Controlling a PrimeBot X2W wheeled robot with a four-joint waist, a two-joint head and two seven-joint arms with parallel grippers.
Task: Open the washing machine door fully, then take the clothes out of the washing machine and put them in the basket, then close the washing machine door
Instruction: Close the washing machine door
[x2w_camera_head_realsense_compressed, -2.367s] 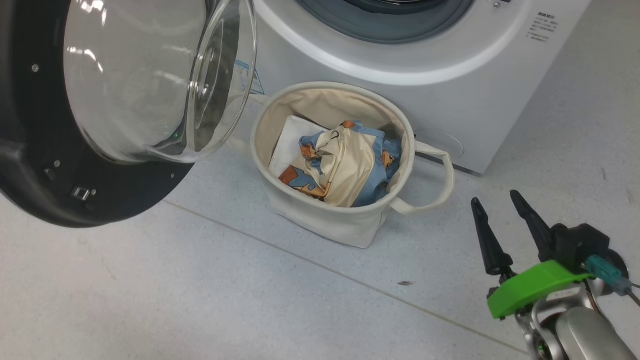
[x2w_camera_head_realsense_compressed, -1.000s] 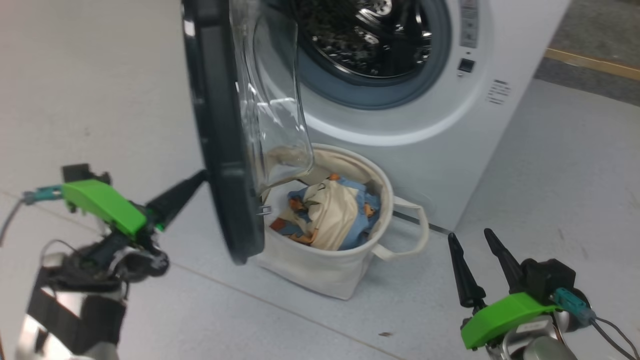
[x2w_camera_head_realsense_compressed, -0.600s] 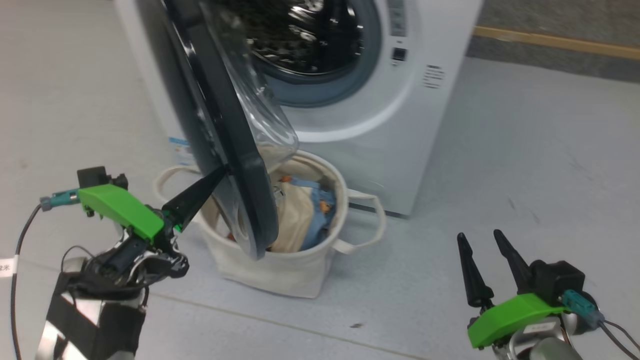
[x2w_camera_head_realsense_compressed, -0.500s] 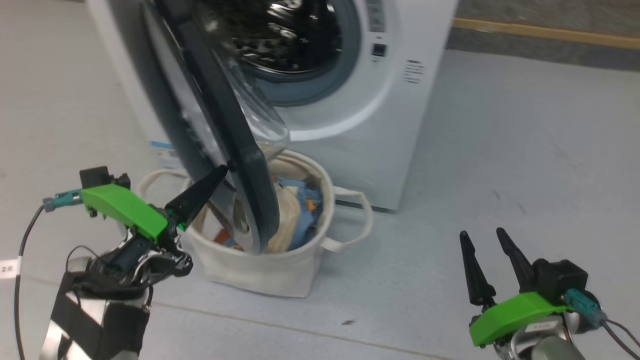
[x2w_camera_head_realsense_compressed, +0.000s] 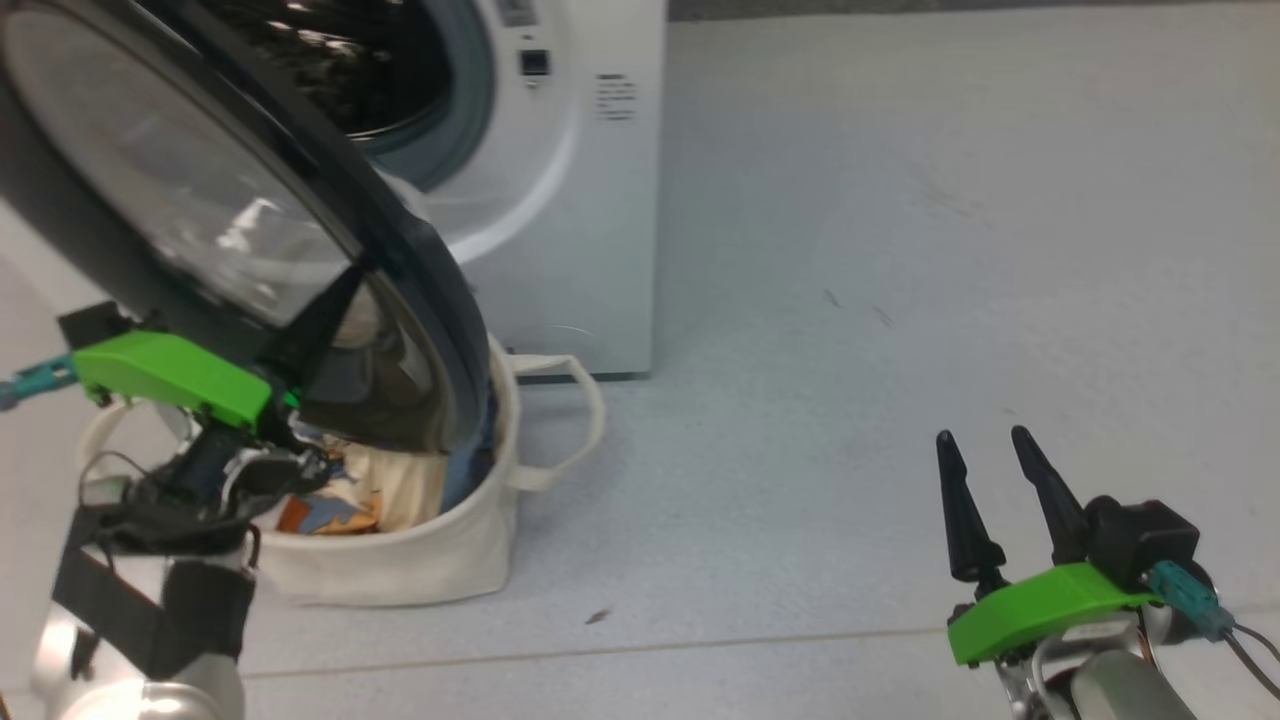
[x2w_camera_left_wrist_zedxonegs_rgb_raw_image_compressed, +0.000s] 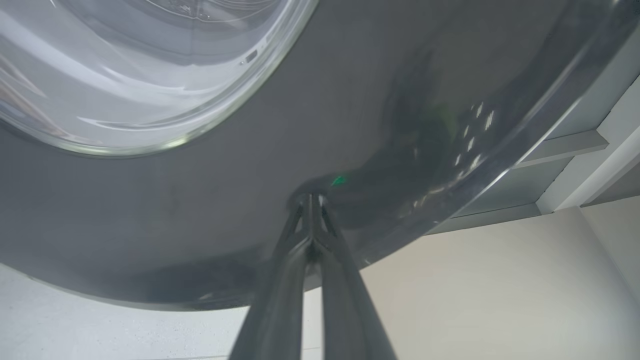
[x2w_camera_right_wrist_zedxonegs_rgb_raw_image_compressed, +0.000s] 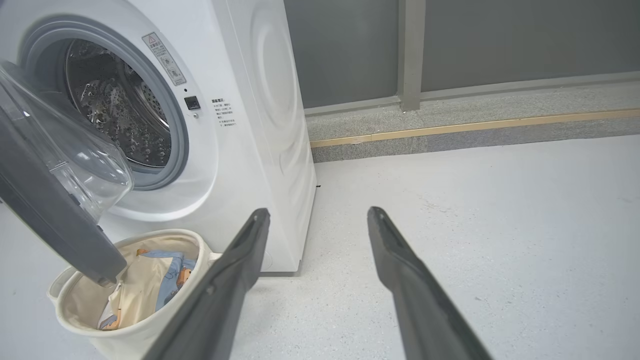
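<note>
The washing machine (x2w_camera_head_realsense_compressed: 580, 200) stands at the upper left, its steel drum (x2w_camera_right_wrist_zedxonegs_rgb_raw_image_compressed: 115, 110) open to view. The washing machine door (x2w_camera_head_realsense_compressed: 440, 300) hangs part-way swung, its lower edge over the basket (x2w_camera_head_realsense_compressed: 400, 560). My left gripper (x2w_camera_head_realsense_compressed: 345, 290) is shut, and its joined fingertips (x2w_camera_left_wrist_zedxonegs_rgb_raw_image_compressed: 310, 197) press on the glossy black rim of the door (x2w_camera_left_wrist_zedxonegs_rgb_raw_image_compressed: 200, 200), holding nothing. The clothes (x2w_camera_head_realsense_compressed: 320, 510), blue, orange and cream, lie in the basket (x2w_camera_right_wrist_zedxonegs_rgb_raw_image_compressed: 130, 240) under the door (x2w_camera_right_wrist_zedxonegs_rgb_raw_image_compressed: 45, 200). Low at the right, my right gripper (x2w_camera_head_realsense_compressed: 990, 450) hovers open and empty over the floor, as the right wrist view shows (x2w_camera_right_wrist_zedxonegs_rgb_raw_image_compressed: 317, 212).
The basket sits tight against the washer's front, one looped handle (x2w_camera_head_realsense_compressed: 585, 420) sticking out to the right. Pale floor stretches to the right of the washer. A grey wall with a kerb and a yellow strip (x2w_camera_right_wrist_zedxonegs_rgb_raw_image_compressed: 450, 130) runs behind.
The head camera has swung, so the washer now sits far left. The door has turned further towards the opening, with my shut left gripper against its outer rim. My right gripper stays open.
</note>
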